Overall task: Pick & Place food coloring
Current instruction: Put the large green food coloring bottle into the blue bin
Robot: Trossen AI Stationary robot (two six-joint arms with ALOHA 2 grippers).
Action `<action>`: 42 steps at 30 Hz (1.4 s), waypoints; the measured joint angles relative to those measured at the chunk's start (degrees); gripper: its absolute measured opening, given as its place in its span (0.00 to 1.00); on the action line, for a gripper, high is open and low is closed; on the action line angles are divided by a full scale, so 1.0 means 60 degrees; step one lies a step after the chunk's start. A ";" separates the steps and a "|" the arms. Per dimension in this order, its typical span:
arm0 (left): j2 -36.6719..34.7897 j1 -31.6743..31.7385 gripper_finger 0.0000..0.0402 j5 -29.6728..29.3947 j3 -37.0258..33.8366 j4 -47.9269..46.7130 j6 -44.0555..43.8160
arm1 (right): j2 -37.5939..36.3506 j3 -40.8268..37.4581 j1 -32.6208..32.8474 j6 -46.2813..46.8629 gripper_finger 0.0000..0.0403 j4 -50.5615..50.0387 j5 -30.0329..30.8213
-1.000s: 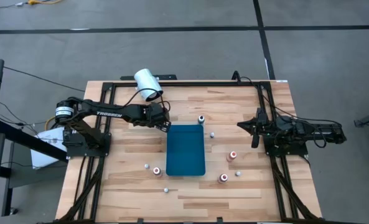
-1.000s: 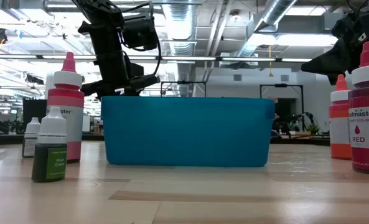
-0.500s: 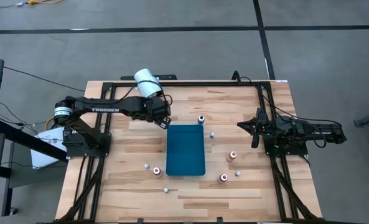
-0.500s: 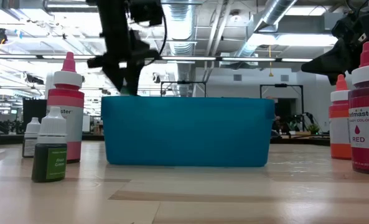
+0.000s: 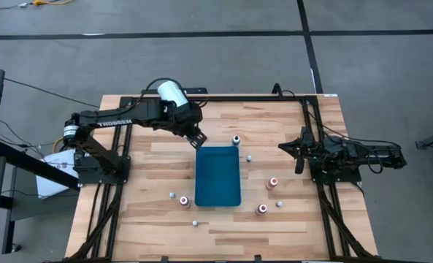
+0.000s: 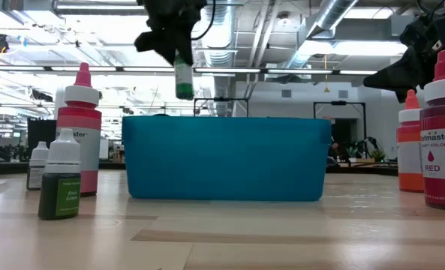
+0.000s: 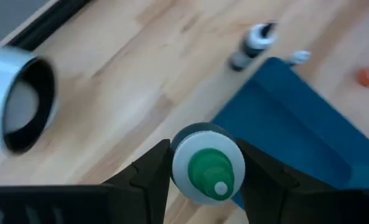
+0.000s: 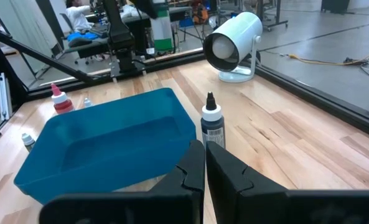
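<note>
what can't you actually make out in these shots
- Inside of the blue tray: hidden in the low view by its near wall.
- Green bottle label: wrist view shows only its cap, between the left gripper fingers.
- Small bottles on the table: too small in the high view to read labels.

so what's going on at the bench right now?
The left gripper holds a green food coloring bottle in its fingers, up in the air by the far corner of the blue tray. The tray looks empty. The other bottles stand on the table around it. The right gripper waits shut at the right side.
</note>
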 joint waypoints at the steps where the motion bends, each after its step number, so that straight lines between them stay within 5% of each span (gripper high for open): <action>1: 0.0000 -0.0025 0.36 0.0136 0.0010 0.0151 0.0296 | 0.0000 -0.0002 -0.0003 -0.0009 0.02 0.0001 0.0000; 13: 0.0007 -0.0356 0.37 0.3452 -0.0086 0.3006 0.4574 | 0.0000 0.0001 0.0000 -0.0080 0.02 -0.0035 0.0000; 24: 0.0007 -0.0637 0.38 0.3654 -0.0090 0.3469 0.5750 | 0.0000 0.0001 0.0000 -0.0087 0.02 -0.0039 0.0000; 30: 0.0007 -0.0640 0.38 0.3528 -0.0093 0.3469 0.4711 | 0.0000 -0.0002 -0.0001 -0.0087 0.02 -0.0043 0.0000; 42: 0.0007 -0.0664 0.39 0.0779 -0.0097 0.3145 -0.1315 | -0.0002 -0.0001 0.0000 -0.0087 0.02 -0.0041 0.0000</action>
